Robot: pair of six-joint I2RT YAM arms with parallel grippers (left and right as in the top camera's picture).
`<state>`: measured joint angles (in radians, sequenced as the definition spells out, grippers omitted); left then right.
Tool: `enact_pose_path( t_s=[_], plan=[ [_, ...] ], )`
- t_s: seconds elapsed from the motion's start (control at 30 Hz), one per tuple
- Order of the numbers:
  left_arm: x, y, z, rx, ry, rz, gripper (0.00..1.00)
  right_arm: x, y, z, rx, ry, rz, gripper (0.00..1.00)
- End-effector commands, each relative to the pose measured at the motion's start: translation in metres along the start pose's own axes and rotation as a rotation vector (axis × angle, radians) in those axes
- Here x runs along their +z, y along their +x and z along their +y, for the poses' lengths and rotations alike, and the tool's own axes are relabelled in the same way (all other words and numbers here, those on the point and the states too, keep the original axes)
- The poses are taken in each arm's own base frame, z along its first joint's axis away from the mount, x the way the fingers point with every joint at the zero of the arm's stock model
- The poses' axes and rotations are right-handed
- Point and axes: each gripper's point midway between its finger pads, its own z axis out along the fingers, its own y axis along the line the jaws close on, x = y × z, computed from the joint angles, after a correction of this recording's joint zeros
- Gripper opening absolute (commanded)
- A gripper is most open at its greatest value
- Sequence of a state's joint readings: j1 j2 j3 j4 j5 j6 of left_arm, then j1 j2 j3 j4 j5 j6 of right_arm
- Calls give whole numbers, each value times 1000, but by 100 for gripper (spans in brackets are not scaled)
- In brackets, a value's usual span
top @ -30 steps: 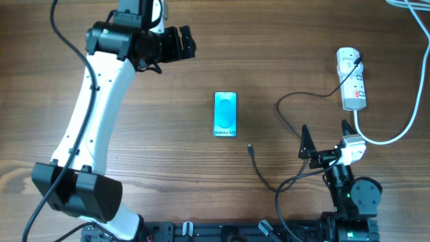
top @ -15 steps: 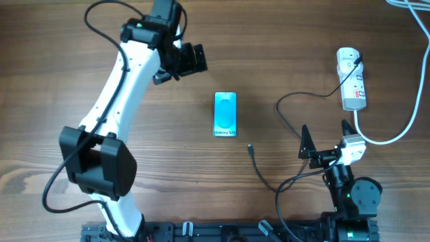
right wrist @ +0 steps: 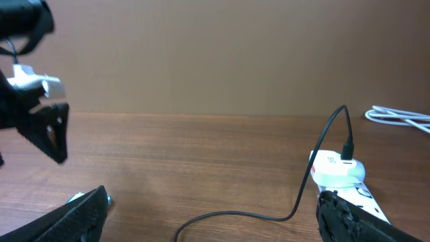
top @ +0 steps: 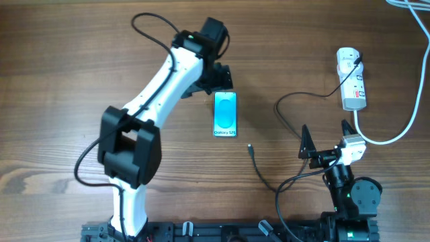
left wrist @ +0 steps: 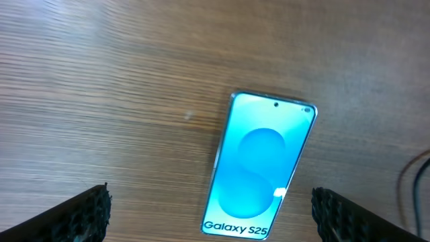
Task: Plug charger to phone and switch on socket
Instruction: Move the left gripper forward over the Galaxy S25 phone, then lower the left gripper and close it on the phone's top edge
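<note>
Left tool [top: 216, 81] was spread wide over the phone [top: 226, 114], which lay flat on the table [top: 40, 101], nearer the right finger of its gap. Probably there to steady it for plugging. Right tool [top: 327, 138] also wide, idle. Charger [top: 250, 149] tip lay loose to its left, socket [top: 351, 87] ahead.

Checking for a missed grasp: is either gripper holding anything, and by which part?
Nothing is held. The left gripper hovers open near the top end of the phone; the right gripper sits open, apart from the charger.
</note>
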<state>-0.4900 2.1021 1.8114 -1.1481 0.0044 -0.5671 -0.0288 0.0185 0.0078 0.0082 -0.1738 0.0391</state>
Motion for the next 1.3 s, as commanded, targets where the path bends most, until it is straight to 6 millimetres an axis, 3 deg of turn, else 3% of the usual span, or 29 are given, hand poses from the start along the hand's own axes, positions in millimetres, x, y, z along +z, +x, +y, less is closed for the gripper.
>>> enact_pose_path(
  t_s=[0.0, 0.1, 0.57, 0.87, 1.1, 1.27],
  plan=[
    [15, 8, -13, 42, -14, 13, 100, 0, 0, -3, -12, 17, -5, 100],
    [19, 14, -26, 95, 26, 32, 100, 0, 0, -3, -12, 17, -5, 100],
    [48, 24, -26, 123, 0, 100, 100, 0, 0, -3, -12, 17, -5, 100],
    [55, 32, -34, 148, -3, 108, 100, 0, 0, -3, -12, 17, -5, 100],
    [74, 41, -38, 167, -24, 138, 100, 0, 0, -3, -11, 17, -5, 100],
    [76, 42, -40, 171, -23, 138, 100, 0, 0, -3, -12, 17, -5, 100]
  ],
)
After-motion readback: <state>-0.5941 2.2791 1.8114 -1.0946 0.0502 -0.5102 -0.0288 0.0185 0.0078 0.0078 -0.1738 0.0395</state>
